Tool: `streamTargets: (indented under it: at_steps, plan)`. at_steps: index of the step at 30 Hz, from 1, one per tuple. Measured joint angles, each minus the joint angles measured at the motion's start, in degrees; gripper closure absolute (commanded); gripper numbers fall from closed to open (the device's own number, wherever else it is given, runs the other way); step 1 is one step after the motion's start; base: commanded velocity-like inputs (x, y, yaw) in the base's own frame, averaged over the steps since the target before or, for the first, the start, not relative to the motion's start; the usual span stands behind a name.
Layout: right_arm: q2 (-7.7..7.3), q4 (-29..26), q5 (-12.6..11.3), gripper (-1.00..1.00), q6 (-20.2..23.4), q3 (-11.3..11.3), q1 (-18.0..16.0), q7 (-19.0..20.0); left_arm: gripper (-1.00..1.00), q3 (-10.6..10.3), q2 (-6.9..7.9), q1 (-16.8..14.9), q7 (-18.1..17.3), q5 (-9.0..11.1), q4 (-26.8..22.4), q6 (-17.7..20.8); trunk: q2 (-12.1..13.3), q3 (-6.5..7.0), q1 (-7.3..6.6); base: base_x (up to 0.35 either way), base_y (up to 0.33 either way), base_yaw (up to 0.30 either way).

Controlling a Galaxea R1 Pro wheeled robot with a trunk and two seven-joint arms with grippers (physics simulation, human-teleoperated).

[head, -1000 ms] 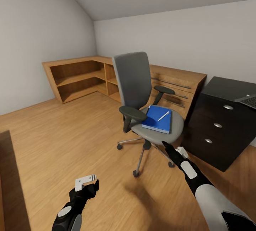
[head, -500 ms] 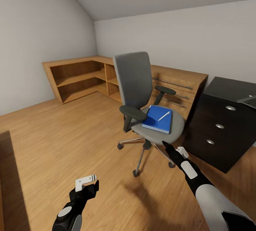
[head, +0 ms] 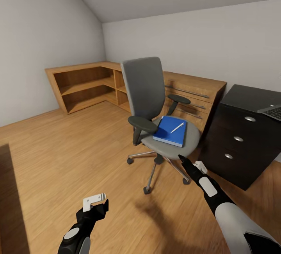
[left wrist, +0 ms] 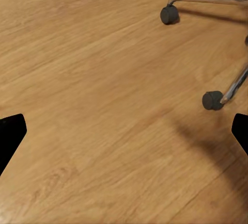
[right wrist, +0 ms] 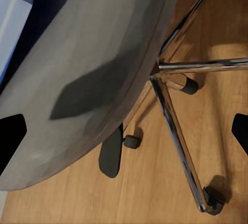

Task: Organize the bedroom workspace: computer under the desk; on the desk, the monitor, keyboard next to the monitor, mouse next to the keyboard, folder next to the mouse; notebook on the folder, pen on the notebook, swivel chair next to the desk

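the folder point(head: 169, 131), pen point(head: 177, 127) on top, is not being approached by the open, empty right tool point(head: 186, 165); a reach over the seat is called for.

Black arms point(head: 80, 232) with white panels (grey sleeve on the right forearm point(head: 234, 222)).

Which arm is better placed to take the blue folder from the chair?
Probably the right. The right gripper hangs just in front of the chair seat where the folder lies; the left gripper is low over the floor, farther away.
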Motion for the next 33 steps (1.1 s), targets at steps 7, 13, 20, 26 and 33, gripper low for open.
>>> streamTargets:
  at_steps: [7,13,20,26,33]
  plan:
    - [-0.07,0.0,0.0,-1.0,0.0,0.0,0.0,0.1,-1.0,0.0,0.01,0.0,0.1,0.0,0.0,0.0,0.0,0.0,0.0,0.0,0.0,-0.001]
    - [-0.15,0.0,0.0,-1.0,0.0,0.0,0.0,0.1,-1.0,0.1,0.01,0.0,0.1,0.0,0.0,0.0,0.0,0.14,0.0,0.0,0.0,-0.171]
    - [-0.17,0.0,0.0,-1.0,0.0,0.0,0.0,0.1,-1.0,0.1,0.01,0.0,0.1,0.0,0.0,0.0,0.0,0.39,0.0,0.0,0.0,-0.224]
    - [-0.17,-0.1,0.0,-1.0,-0.1,0.0,0.0,0.4,-1.0,0.1,0.01,0.0,0.1,-0.1,0.0,0.0,0.0,0.61,0.0,0.0,0.0,-0.233]
    - [-0.17,-0.1,0.1,-1.0,-0.2,0.0,0.0,1.2,-1.0,0.1,0.01,0.0,0.1,-0.1,0.0,0.0,0.0,0.95,0.0,0.0,0.0,-0.212]
